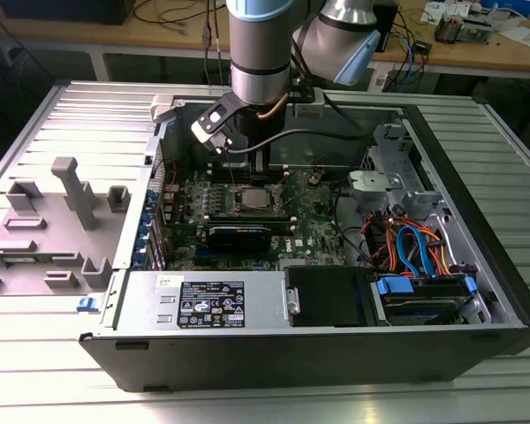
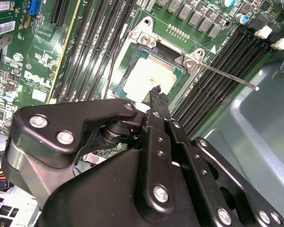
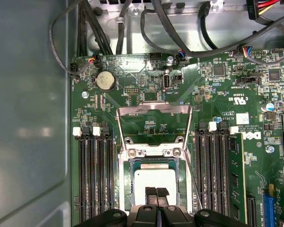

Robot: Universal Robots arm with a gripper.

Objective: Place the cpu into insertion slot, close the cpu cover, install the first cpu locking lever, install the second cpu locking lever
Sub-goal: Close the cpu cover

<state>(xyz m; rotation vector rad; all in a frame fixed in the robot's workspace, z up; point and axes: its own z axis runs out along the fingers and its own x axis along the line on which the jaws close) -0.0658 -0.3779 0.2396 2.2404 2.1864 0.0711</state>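
My claw [image 3: 156, 191] is pinched shut on nothing, tips right over the chip [image 3: 154, 178], which sits in its socket [image 3: 122, 189] on the green board [image 3: 217, 94], cover [image 3: 154, 109] flipped open, lever [image 2: 227, 75] sticking out loose.

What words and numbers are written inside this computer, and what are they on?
On the grey power supply box: a black label with white print, too small to read.
On the green motherboard: a white sticker, print too small to read.
On the motherboard beside the long slots: large white lettering, a maker's logo, not spelled out here.
Beside the board's parts: tiny white markings, too small to read.
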